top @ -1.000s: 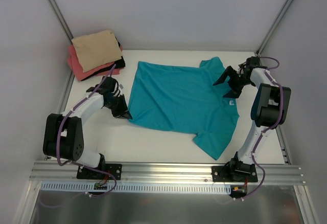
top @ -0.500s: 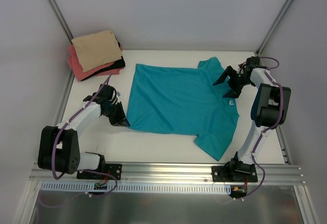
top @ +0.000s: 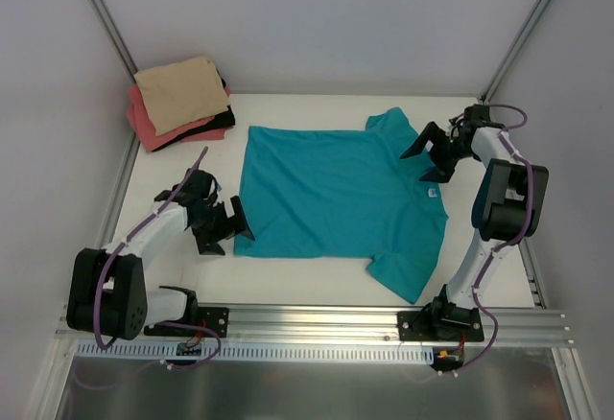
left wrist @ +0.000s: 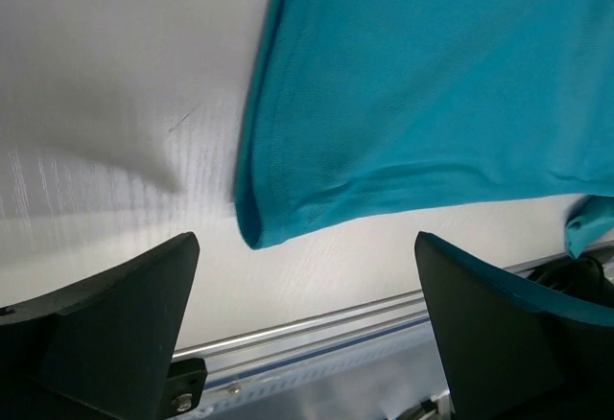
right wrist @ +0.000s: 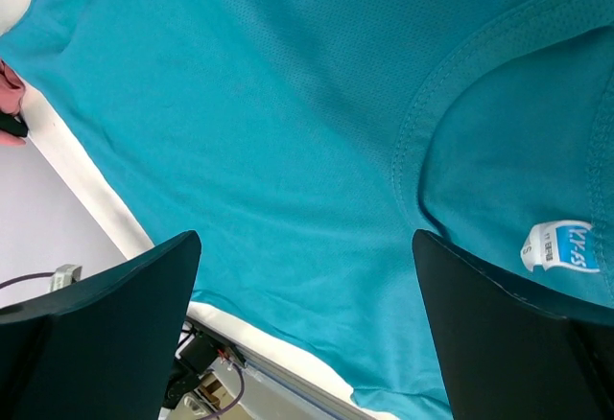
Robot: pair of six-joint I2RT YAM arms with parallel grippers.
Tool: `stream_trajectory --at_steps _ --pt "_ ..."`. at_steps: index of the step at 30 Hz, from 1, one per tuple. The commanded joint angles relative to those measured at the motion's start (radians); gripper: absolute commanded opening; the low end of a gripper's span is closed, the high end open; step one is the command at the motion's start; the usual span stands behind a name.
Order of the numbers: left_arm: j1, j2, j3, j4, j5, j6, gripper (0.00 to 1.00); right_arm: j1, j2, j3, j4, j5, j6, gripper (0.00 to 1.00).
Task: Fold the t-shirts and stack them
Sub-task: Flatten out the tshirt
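Teal t-shirt (top: 336,190) lies flat mid-counter (top: 288,281), neck label toward the right. Bare counter runs along the near hem and left of it. Left fingers (left wrist: 106,324) spread open, grasping nothing, just off the hem corner. Right fingers (right wrist: 96,315) spread open over the collar, grasping nothing. Far-left corner holds a stack: tan t-shirt (top: 177,94) atop coral t-shirt (top: 153,130), dark t-shirt at its edge. Four tees counted.

One t-shirt (top: 336,199) lies spread flat at the middle of the table (top: 288,281). The other folded t-shirts (top: 177,104) sit stacked in the far left corner, apart from it. The left hand (top: 233,233) is just beside the spread shirt's near left corner; the right hand (top: 423,160) is over its collar at the right.
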Motion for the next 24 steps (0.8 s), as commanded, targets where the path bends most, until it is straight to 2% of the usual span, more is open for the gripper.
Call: stream_trajectory --at_steps 1,7,11,12,14,20,24 --pt "-0.010 -0.076 0.087 0.026 -0.017 0.005 0.99 -0.010 -0.068 0.068 -0.036 -0.015 -0.013 0.99" --pt "-0.010 -0.030 0.291 0.149 0.000 -0.013 0.99 -0.010 -0.002 0.287 -0.041 -0.036 0.044 0.99" --pt "-0.010 0.155 0.468 0.206 0.073 -0.033 0.99 -0.010 0.172 0.496 -0.009 -0.061 0.148 1.00" --pt "-0.015 0.178 0.468 0.207 0.085 -0.035 0.99 -0.010 0.211 0.535 0.011 -0.077 0.173 0.99" --pt "-0.024 0.230 0.561 0.204 0.110 -0.027 0.99 -0.010 0.322 0.636 0.032 -0.105 0.246 0.99" --pt "-0.027 0.332 0.652 0.198 0.128 -0.010 0.99 0.010 0.415 0.567 0.199 -0.162 0.380 0.99" --pt "-0.027 0.395 0.703 0.216 0.148 -0.027 0.99 0.024 0.452 0.546 0.220 -0.164 0.395 0.99"
